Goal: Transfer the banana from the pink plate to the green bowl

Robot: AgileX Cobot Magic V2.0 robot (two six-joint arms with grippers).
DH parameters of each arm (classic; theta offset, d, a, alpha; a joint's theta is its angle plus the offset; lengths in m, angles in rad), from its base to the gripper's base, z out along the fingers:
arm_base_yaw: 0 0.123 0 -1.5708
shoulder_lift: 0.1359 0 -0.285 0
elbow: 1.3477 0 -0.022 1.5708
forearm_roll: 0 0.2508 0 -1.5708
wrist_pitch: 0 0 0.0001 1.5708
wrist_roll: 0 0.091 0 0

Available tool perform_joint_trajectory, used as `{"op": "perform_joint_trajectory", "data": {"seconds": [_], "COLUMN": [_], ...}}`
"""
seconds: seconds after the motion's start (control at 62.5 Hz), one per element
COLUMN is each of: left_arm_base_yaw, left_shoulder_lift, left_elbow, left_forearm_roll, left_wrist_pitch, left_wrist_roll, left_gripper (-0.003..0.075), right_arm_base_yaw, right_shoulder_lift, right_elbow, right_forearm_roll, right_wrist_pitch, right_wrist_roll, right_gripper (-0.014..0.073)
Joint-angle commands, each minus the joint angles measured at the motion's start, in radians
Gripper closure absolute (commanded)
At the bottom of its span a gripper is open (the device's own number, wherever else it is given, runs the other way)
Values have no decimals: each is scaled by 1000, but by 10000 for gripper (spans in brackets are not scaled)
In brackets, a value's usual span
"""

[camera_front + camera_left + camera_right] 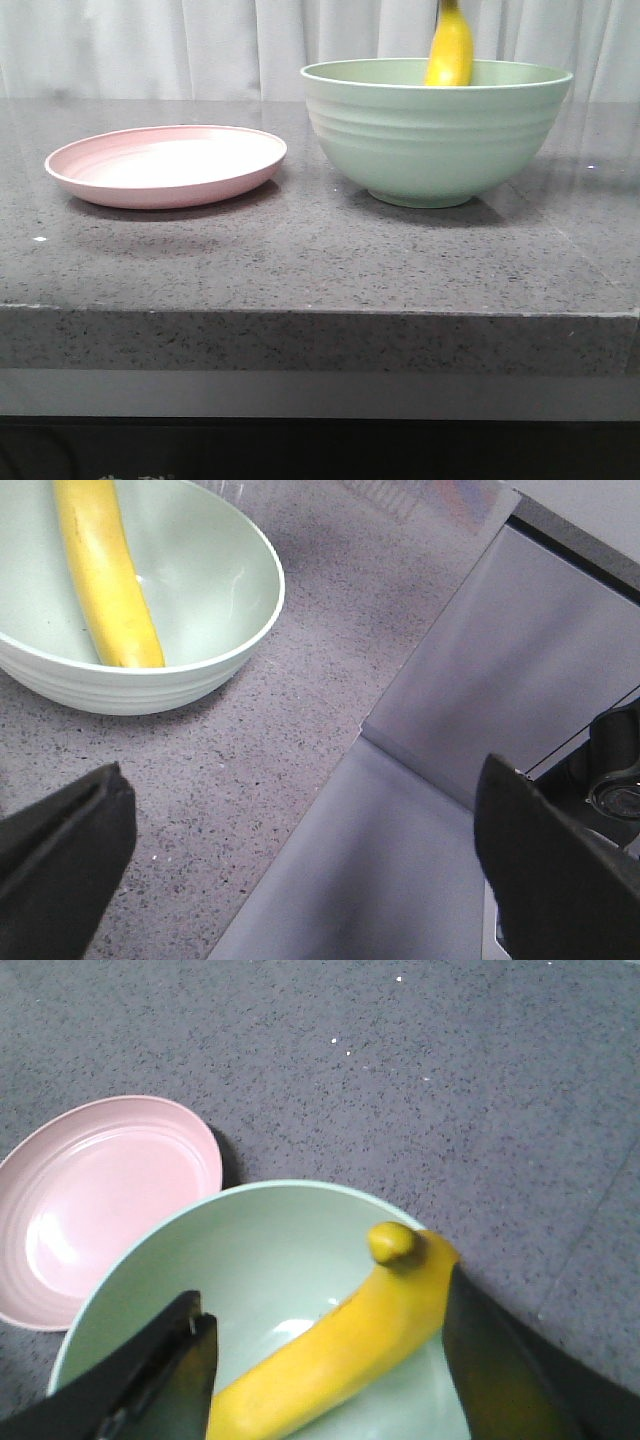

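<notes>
The yellow banana (pixel 450 50) stands steeply in the green bowl (pixel 430 140) at the right, its upper end above the far rim. In the right wrist view the banana (pixel 350 1345) leans on the bowl's inner wall (pixel 200 1250), between the wide-apart fingers of my right gripper (pixel 325 1300), which is open just above it. The pink plate (pixel 165 165) sits bare at the left and also shows in the right wrist view (pixel 100 1200). My left gripper (pixel 300 780) is open and holds nothing, away from the bowl (pixel 220 590), which shows with the banana (pixel 105 575).
The dark speckled stone table (pixel 320 260) has its front edge close to the camera. A white curtain (pixel 150 40) hangs behind. In the left wrist view a grey ledge (pixel 400 830) runs beside the table, with dark arm hardware (pixel 610 780) past it.
</notes>
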Motion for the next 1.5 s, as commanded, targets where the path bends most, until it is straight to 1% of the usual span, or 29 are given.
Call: {"op": "perform_joint_trajectory", "data": {"seconds": [0.0, 0.096, 0.16, 0.224, 0.432, 0.608, 0.815, 0.959, 1.007, 1.055, 1.103, 1.215, 1.263, 1.327, 1.407, 1.423, 1.455, 1.487], "left_arm_base_yaw": [2, 2, 2, 2, 2, 2, 2, 2, 2, 2, 2, 2, 2, 2, 2, 2, 2, 2], "left_shoulder_lift": [-22, -22, -22, -22, -22, -22, -22, -22, -22, -22, -22, -22, -22, -22, -22, -22, -22, -22], "left_elbow": [-32, -32, -32, -32, -32, -32, -32, -32, -32, -32, -32, -32, -32, -32, -32, -32, -32, -32], "left_forearm_roll": [-62, -62, -62, -62, -62, -62, -62, -61, -59, -59, -59, -59, -59, -59, -59, -59, -59, -59], "left_wrist_pitch": [-20, -20, -20, -20, -26, -26, -26, -26, -26, -26, -26, -40, -45, -44, -45, -45, -45, -45], "left_wrist_roll": [-5, -5, -5, -5, -5, -5, -5, -5, -5, -5, -5, -5, -5, -5, -5, -5, -5, -5], "left_gripper": [49, 49, 49, 49, 49, 49, 49, 60, 92, 152, 213, 406, 484, 595, 706, 741, 737, 738], "right_arm_base_yaw": [-3, -3, -3, -3, -3, -3, -3, -3, -3, -3, -3, -3, -3, -3, -3, -3, -3, -3], "right_shoulder_lift": [-112, -189, -249, -316, -521, -663, -800, -846, -849, -850, -850, -850, -850, -850, -850, -850, -850, -850], "right_elbow": [-37, -30, -7, 29, 186, 330, 469, 507, 512, 515, 515, 515, 515, 515, 515, 515, 515, 515], "right_forearm_roll": [-101, -263, -366, -411, -402, -362, -342, -342, -342, -342, -342, -342, -342, -342, -342, -342, -342, -342], "right_wrist_pitch": [49, 148, 179, 178, 144, 87, 50, 47, 47, 48, 50, 50, 50, 50, 50, 50, 50, 50], "right_wrist_roll": [129, 275, 360, 398, 400, 400, 400, 400, 400, 400, 400, 400, 400, 400, 400, 400, 400, 400], "right_gripper": [107, 107, 107, 107, 107, 107, 107, 107, 116, 160, 226, 410, 476, 550, 629, 646, 668, 663]}}
